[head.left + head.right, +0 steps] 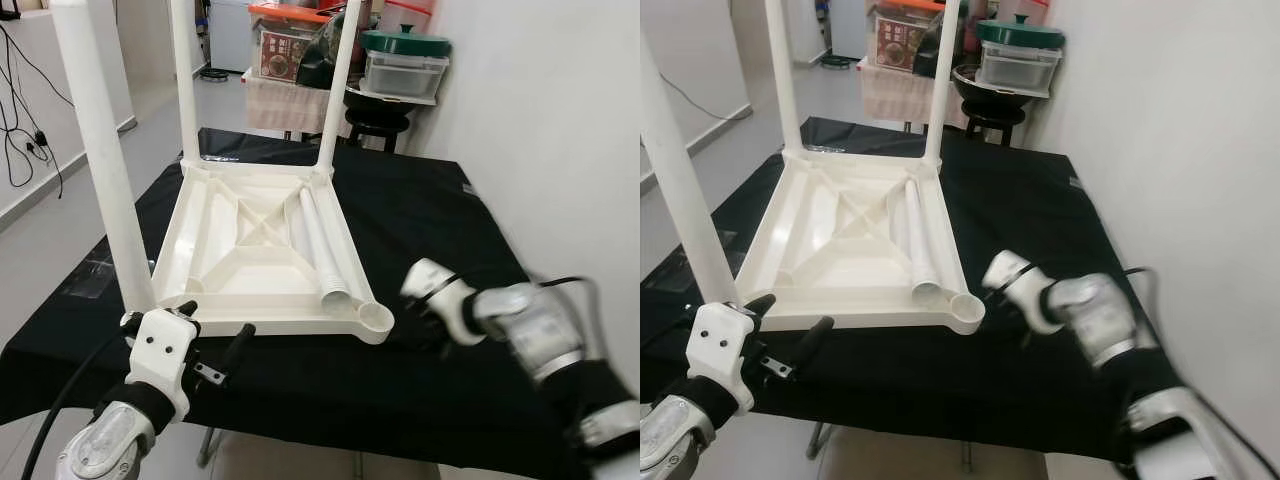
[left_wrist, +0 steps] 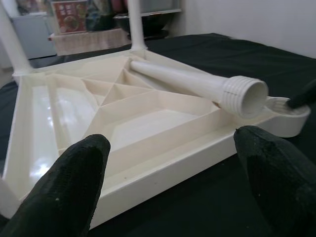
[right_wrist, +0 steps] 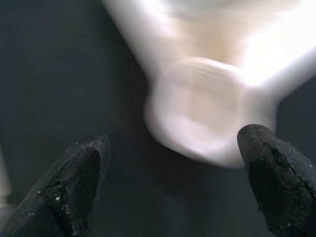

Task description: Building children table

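Note:
A white children's table (image 1: 262,262) lies upside down on a black-covered table (image 1: 420,215). Three white legs stand up from its corners, the nearest (image 1: 100,150) at the front left. A loose leg (image 1: 318,245) lies inside the frame, its threaded end (image 2: 245,96) close to the empty front-right corner socket (image 1: 376,318). My left gripper (image 1: 215,322) is open at the frame's near edge, beside the nearest leg. My right gripper (image 3: 173,168), blurred in the eye views, is open just right of the socket (image 3: 202,108), fingers pointing at it.
A white wall (image 1: 560,130) runs close along the right side. Behind the table stand a cloth-covered shelf with boxes (image 1: 285,50), a black stool (image 1: 378,122) and lidded containers (image 1: 405,60). Cables (image 1: 25,140) hang at the left over grey floor.

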You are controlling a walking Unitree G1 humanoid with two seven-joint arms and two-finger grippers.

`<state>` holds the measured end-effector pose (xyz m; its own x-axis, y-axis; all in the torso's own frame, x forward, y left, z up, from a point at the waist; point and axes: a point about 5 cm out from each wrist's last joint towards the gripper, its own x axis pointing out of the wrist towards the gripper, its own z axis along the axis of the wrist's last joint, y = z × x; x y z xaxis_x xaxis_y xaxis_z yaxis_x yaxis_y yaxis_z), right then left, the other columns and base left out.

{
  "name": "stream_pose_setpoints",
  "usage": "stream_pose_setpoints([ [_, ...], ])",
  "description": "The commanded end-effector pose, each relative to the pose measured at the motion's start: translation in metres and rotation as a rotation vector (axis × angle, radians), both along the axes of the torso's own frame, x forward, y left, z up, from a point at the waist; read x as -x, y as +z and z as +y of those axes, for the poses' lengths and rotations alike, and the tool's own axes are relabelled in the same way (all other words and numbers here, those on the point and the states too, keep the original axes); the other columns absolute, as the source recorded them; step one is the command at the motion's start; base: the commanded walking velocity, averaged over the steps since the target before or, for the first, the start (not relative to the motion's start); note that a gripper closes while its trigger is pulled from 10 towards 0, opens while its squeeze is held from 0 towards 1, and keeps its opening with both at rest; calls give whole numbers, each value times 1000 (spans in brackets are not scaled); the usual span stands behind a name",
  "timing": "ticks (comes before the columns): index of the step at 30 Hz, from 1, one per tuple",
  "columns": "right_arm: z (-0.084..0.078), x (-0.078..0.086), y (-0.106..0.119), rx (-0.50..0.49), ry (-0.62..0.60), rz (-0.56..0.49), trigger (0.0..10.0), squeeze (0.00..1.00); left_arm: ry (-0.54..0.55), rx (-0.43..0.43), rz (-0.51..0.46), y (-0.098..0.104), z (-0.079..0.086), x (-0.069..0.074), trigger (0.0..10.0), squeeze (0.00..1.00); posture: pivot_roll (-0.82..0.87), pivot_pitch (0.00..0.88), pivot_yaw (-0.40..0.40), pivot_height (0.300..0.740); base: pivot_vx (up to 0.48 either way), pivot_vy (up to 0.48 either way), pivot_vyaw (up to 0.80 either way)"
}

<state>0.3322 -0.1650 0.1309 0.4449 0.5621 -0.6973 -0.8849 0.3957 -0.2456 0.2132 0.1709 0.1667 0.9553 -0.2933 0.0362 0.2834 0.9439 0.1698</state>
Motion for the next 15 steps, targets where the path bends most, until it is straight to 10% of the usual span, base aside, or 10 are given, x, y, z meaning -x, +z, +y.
stream_pose_setpoints([
  [1,-2,-5,2,32,-56,-3,10000,0,-17,-17,13,-3,-2,1,10000,0,130,0,-116,740,0,0,0],
  [15,15,-12,13,10,-47,0,10000,0,-14,-13,11,-2,-1,4,10000,0,133,2,-118,740,0,0,0],
])
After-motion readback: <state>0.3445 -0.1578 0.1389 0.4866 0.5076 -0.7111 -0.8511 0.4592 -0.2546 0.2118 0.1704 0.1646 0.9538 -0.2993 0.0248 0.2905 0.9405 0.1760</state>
